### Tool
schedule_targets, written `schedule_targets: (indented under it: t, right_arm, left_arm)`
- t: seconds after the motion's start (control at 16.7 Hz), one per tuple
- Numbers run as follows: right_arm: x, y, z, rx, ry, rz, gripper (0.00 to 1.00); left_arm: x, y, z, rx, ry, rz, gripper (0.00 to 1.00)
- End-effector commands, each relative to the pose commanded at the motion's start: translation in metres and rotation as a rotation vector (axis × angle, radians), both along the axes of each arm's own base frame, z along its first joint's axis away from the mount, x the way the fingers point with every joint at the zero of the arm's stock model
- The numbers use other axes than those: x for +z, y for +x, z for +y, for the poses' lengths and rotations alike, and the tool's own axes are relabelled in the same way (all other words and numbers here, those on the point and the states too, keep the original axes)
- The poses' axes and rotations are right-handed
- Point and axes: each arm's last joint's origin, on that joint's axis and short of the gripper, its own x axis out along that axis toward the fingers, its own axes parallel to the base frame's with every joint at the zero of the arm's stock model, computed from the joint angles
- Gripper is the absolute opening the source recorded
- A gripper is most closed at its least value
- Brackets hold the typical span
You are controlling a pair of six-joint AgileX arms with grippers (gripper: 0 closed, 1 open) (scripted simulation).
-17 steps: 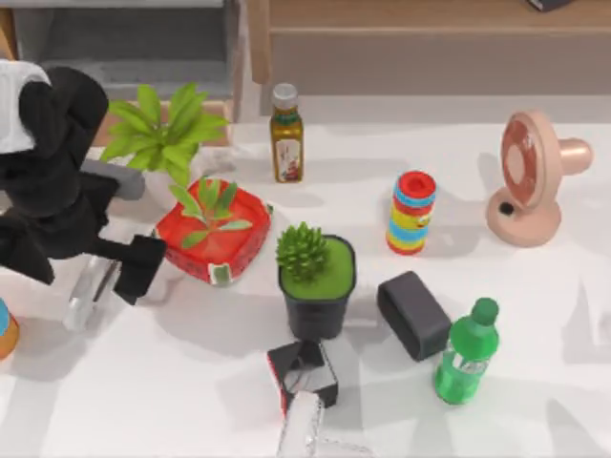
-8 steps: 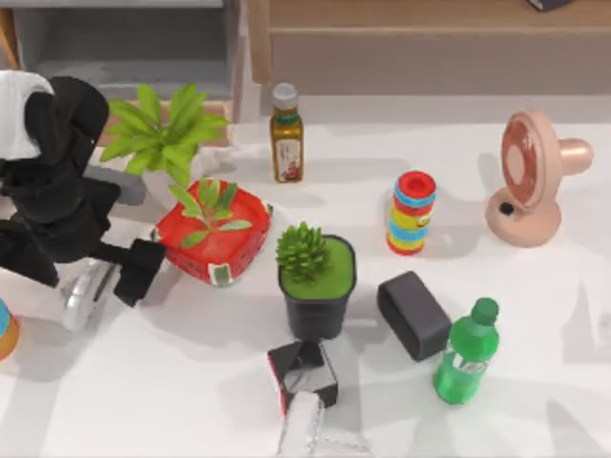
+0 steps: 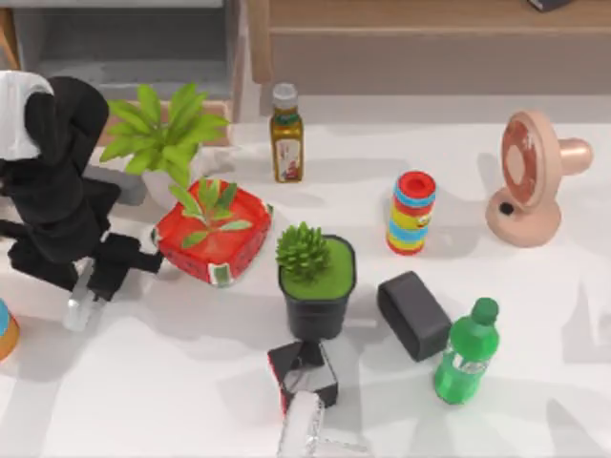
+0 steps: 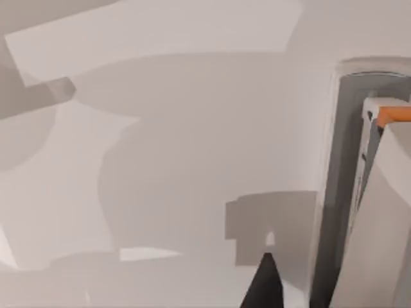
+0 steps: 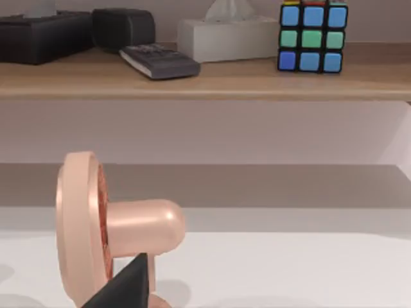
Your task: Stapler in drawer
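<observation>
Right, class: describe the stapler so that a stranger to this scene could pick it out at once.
Start at the red planter box on the table's left side in the top view. Just to its left, the black left gripper stands over a small white oblong lying on the table. That is the stapler: low, pale and rounded at its ends, unlike the leafy, colourful things beside it.

Three potted plants: a leafy one (image 3: 162, 134), one in a red pot (image 3: 212, 232), one succulent (image 3: 313, 277). Two bottles: brown (image 3: 285, 134), green (image 3: 466, 353). One pink fan (image 3: 530, 176), one striped cylinder (image 3: 411, 212), one black box (image 3: 412, 314), one stapler (image 3: 81, 298).
</observation>
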Motion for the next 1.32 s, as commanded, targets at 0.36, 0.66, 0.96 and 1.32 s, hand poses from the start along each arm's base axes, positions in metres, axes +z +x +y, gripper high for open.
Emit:
schedule_targets:
  t: [0.36, 0.66, 0.96, 1.32]
  right_arm:
    - [0.000, 0.000, 0.000, 0.000, 0.000, 0.000, 1.00]
    - [0.000, 0.000, 0.000, 0.000, 0.000, 0.000, 1.00]
    - [0.000, 0.000, 0.000, 0.000, 0.000, 0.000, 1.00]
    - [0.000, 0.000, 0.000, 0.000, 0.000, 0.000, 1.00]
  left_arm:
    - [0.000, 0.000, 0.000, 0.000, 0.000, 0.000, 0.00]
    - [0.000, 0.000, 0.000, 0.000, 0.000, 0.000, 0.00]
    - [0.005, -0.006, -0.002, -0.006, -0.008, 0.036, 0.00]
    - [0.029, -0.002, -0.002, -0.008, -0.002, 0.005, 0.00]
